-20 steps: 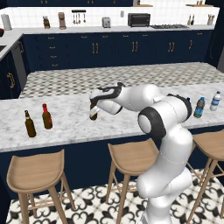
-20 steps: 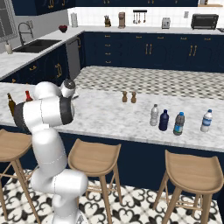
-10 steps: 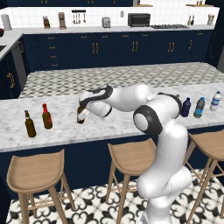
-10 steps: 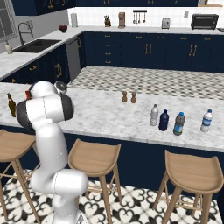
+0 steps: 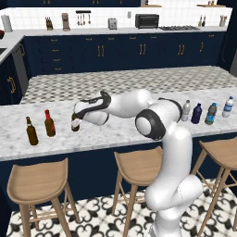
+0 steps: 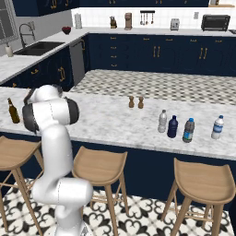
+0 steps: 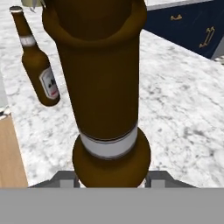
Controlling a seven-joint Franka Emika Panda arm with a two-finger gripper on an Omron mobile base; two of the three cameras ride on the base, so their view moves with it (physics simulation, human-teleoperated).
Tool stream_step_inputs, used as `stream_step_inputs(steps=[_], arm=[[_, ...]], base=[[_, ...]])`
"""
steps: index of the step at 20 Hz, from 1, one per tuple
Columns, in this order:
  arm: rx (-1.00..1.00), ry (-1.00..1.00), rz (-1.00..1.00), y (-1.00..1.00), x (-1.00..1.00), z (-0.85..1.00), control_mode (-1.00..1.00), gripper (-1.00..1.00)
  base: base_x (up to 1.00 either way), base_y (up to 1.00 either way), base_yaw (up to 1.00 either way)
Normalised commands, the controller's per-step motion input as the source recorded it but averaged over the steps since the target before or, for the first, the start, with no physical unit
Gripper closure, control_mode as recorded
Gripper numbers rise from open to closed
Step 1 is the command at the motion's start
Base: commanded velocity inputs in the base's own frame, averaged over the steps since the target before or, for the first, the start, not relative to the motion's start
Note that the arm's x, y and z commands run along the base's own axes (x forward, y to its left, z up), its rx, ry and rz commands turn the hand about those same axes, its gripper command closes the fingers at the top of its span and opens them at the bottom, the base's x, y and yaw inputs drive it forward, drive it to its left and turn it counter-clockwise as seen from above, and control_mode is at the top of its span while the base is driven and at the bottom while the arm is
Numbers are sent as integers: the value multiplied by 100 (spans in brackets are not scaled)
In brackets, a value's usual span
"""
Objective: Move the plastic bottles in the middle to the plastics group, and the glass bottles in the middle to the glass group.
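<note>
My gripper (image 5: 77,119) is shut on the slim dark brown beer bottle (image 5: 75,125), held low over the marble counter just right of the glass group. That group is a dark brown bottle (image 5: 31,131) and a reddish bottle with a red cap (image 5: 49,123). In the hand view the held bottle (image 7: 105,87) looms close, with the group's labelled brown bottle (image 7: 39,65) behind it on the left. Far right stand the tall clear greyish bottle (image 5: 186,111) and the navy bottle (image 5: 197,113). Beside them are the dark bottle with a blue cap (image 5: 211,114) and the clear blue-capped bottle (image 5: 227,107).
Two small wooden shakers (image 6: 136,102) stand mid-counter toward the far side. Three wooden stools (image 5: 139,166) line the counter's near edge. In the right base view the arm hides the counter's left part except one brown bottle (image 6: 13,111).
The arm has swung left along the counter with the brown bottle in the gripper, from mid-counter to just beside the reddish bottle. The bottles on the right have not moved.
</note>
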Motion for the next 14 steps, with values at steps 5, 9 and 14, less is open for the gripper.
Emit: stream_step_inputs(steps=[5, 9, 14], arm=[[0, 4, 0, 10, 30, -8, -100, 100], [0, 16, 0, 14, 18, -20, -100, 100], [0, 3, 0, 16, 12, -4, -100, 100]], base=[[0, 0, 0], [0, 0, 0], [0, 0, 0]])
